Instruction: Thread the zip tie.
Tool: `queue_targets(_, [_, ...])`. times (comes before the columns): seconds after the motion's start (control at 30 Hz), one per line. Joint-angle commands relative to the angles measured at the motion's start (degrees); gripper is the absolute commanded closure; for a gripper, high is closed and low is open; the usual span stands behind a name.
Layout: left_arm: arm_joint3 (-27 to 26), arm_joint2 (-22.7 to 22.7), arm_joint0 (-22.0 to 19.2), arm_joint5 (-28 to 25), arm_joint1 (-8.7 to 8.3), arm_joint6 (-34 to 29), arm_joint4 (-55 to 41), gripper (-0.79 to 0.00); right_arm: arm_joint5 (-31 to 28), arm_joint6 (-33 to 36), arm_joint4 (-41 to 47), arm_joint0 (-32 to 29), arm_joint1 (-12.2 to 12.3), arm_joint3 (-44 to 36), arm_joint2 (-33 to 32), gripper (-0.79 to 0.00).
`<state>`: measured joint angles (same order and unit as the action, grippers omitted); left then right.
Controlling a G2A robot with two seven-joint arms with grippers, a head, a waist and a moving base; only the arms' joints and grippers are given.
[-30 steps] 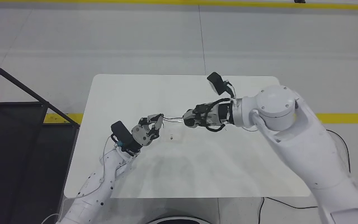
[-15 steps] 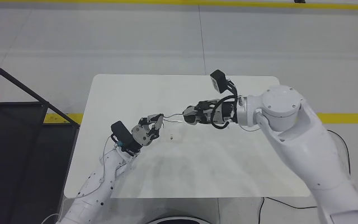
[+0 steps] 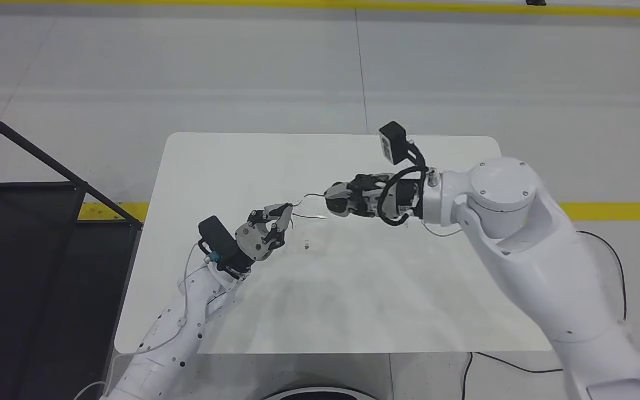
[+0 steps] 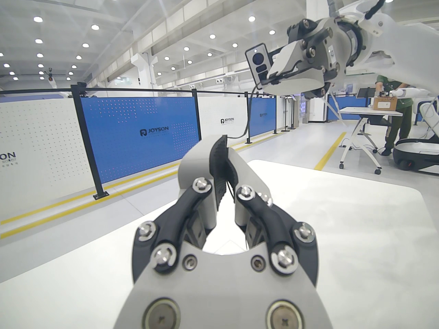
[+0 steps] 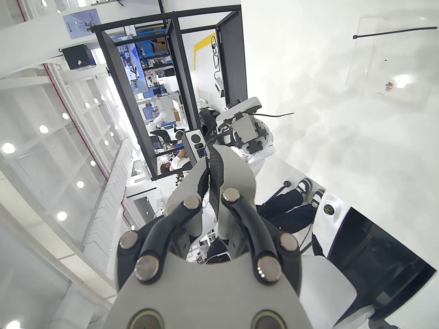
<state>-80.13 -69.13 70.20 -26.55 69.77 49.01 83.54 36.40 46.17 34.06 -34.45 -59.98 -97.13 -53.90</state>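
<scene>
We are seeing both hands hanging above the counter (image 3: 400, 300), tip toward tip and near each other, a little toward its left edge from the middle. The left hand (image 4: 223, 143) is sitting nearer the front edge, its fingers pinching the black zip tie (image 5: 274, 115), whose thin end is poking out sideways. The right hand (image 5: 213, 152) is sitting nearer the far edge, its fingers pressed together. In the top view a thin black line is running from its tips toward the left hand, but we cannot tell whether the tie is caught there. A straight black strip (image 5: 394, 32) with a small head is showing against the counter's glossy top; we cannot tell whether it is lying there or mirrored.
</scene>
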Motion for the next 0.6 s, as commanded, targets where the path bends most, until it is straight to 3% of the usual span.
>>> queue_targets(0.0, [0.0, 0.0, 0.0, 0.0, 0.0, 0.0, 0.0, 0.0, 0.0, -0.7, 0.4, -0.2, -0.1, -0.1, 0.0, 0.0])
queue_targets(0.57, [0.0, 0.0, 0.0, 0.0, 0.0, 0.0, 0.0, 0.0, 1.4, -0.5, -0.7, 0.5, -0.4, 0.0, 0.3, 0.0])
